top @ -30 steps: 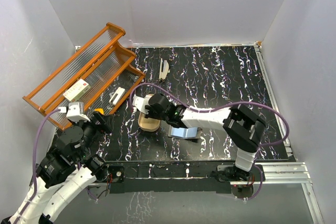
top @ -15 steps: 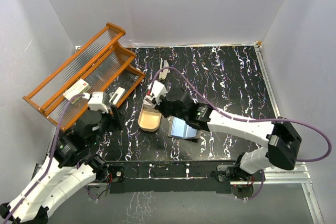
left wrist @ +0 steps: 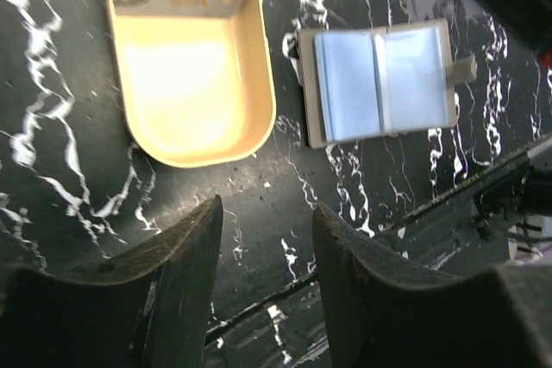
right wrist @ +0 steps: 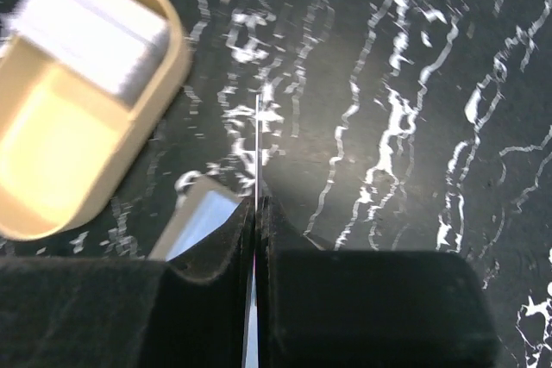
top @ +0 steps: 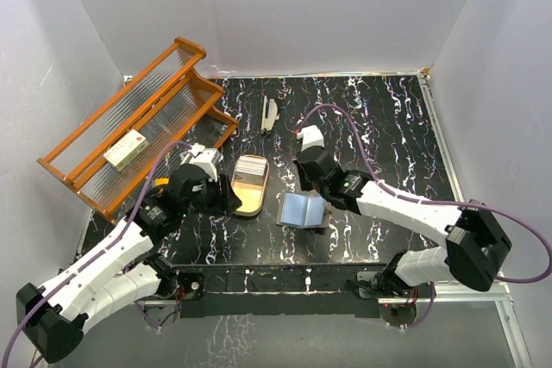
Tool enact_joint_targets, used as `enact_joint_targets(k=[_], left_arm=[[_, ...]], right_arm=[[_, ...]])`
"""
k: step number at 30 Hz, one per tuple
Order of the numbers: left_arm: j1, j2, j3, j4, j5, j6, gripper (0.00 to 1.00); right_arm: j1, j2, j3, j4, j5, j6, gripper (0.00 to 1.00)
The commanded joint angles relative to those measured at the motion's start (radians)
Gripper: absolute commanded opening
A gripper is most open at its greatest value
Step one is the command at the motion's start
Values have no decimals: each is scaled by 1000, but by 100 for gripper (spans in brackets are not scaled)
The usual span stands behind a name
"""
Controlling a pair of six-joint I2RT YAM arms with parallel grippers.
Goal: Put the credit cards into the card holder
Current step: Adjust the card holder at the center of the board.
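Pale whitish-grey stack of plastic credit cards (top: 251, 164) sits at far end of tan oval tray (top: 247, 206). Grey-brown folding card holder (top: 304, 209) lies open on black marbled worktop (top: 379, 118), just right of tray. Right fingers (right wrist: 216, 256) pinch single thin card (right wrist: 257, 140) edge-on, just beyond holder. Left fingers (left wrist: 185, 256) spread, empty, near tray.

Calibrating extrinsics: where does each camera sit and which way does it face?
Top external: above and behind the bases, looking down at the table; left arm and right arm both show.
Left wrist: on the left arm, looking down at the tan tray and open card holder; its parted left fingers at the bottom.
Right wrist: on the right arm, looking down; its right fingers pinch a credit card edge-on.
Shared: all three show the tray, card stack and card holder.
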Motion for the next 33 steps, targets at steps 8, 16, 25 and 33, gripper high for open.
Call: enact_joint_targets(k=[8,16,25,33], left_arm=[[-10,29,-221,206,157,-168,42],[-11,94,-294,327,124,-176,40],[-11,117,-314,367,51,-159,40],[-11,152,-322,408,19,-141,40]], right_arm=[[-150,145,-88,316,-75,1,0],[-151,202,-139,409,-120,-30,0],[-147,181,-204,420,-213,9,0],[-138,110,-243,411,-293,66,0]])
